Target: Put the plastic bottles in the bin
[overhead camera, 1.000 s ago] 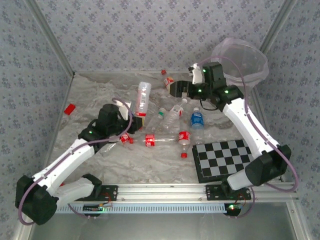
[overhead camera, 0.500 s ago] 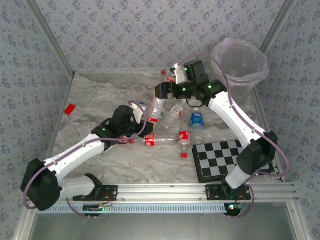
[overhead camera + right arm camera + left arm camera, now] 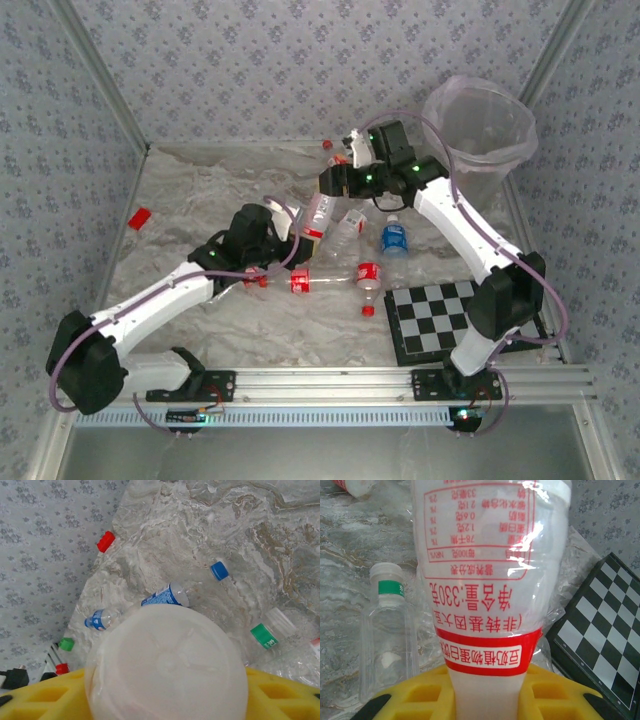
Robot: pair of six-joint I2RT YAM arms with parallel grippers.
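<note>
Plainly our left claw [image 3: 291, 231] clasps the bottle [image 3: 317, 213] by its neck, long axis pointing ahead into our right claw [image 3: 331, 190], grip unclear, nearer the bin [image 3: 492, 150].

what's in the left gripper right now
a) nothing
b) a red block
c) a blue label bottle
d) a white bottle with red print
d: the left wrist view has the left gripper with its yellow fingers closed on the narrow end of a white bottle with red print on its label.
</note>
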